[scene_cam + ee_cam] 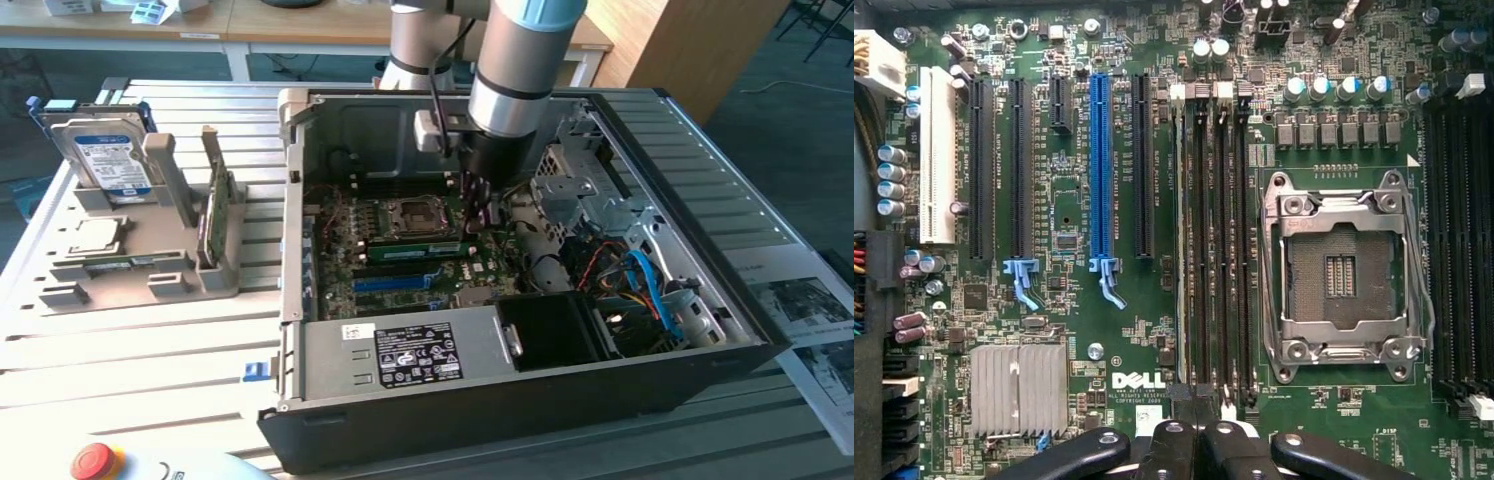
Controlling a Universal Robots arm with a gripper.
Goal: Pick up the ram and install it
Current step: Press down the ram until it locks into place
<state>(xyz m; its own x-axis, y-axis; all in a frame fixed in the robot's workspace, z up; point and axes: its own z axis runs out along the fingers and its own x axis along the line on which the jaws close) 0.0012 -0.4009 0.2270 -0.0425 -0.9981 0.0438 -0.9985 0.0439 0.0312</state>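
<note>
Your hand [478, 215] is down inside the open computer case [534, 400] at the centre of the exterior frame, and its fingers [1166, 440] sit drawn together at the lower middle of the wrist frame; they pinch nothing. The ram [414, 250] stands in the memory slots just beside the CPU socket [411, 215], edge-on in the wrist frame [1180, 250], between the socket [1341, 265] and the blue slot [1101, 170]. At the exterior frame's left, a second green stick [214, 215] stands in a holder on the counter [134, 340]
</note>
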